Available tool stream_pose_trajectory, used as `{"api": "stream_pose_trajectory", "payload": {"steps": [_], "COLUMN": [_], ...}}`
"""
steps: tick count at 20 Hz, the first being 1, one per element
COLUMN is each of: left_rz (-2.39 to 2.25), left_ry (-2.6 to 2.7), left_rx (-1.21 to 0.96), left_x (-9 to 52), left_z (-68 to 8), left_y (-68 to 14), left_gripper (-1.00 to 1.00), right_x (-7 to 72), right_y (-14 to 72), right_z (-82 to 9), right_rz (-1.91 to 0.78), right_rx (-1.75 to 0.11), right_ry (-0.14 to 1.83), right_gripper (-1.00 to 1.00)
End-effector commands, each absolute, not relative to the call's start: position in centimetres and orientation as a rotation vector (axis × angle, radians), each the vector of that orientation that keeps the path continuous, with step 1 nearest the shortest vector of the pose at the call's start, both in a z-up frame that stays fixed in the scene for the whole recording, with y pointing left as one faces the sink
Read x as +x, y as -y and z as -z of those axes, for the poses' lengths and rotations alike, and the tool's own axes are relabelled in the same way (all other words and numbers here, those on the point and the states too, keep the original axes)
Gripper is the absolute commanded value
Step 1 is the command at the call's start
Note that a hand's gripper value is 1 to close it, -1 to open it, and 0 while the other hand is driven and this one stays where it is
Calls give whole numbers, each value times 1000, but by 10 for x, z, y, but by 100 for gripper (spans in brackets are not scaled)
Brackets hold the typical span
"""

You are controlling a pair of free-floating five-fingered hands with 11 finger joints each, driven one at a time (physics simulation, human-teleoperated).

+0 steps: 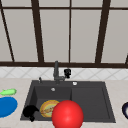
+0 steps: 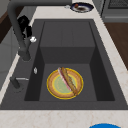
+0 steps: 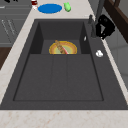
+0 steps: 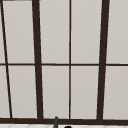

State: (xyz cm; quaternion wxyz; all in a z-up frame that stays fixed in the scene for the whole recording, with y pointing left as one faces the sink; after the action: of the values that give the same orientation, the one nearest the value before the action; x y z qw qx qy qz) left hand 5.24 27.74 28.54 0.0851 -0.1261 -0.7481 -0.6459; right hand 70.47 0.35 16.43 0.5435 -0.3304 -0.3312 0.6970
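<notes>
Faucet [image 1: 56,71]: one; right hand [image 1: 67,72] beside it (grip unclear); left hand [image 1: 30,111] curled, empty; one plate [image 1: 48,108] in the sink.

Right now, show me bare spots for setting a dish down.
Free: the right sink section, between the left basin and right counter. Crowded: left basin holds the hot-dog plate; left counter holds the blue plate and green vegetable; right hand hovers by the faucet.

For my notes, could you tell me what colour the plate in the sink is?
Yellow-orange plate, greenish centre; left side view.
</notes>
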Motion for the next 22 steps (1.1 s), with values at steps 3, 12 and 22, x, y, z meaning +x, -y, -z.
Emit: {"api": "stream_pose_trajectory", "payload": {"steps": [3,12,22], "left_rz": [1926,1926,1926], "left_ry": [2231,2231,2231], "left_rx": [-376,-376,-376], "left_x": [52,52,52], "left_z": [-285,-285,-285], "left_y": [-277,-277,-277], "left_gripper": [0,0,0], "right_x": [714,709,694], "right_y": [-23,-45,-66], "right_z": [-180,-202,-187], "right_rz": [-1652,-1671,-1610], "right_rx": [-756,-804,-1053], "right_ry": [662,486,241], "right_gripper": [100,100,100]}}
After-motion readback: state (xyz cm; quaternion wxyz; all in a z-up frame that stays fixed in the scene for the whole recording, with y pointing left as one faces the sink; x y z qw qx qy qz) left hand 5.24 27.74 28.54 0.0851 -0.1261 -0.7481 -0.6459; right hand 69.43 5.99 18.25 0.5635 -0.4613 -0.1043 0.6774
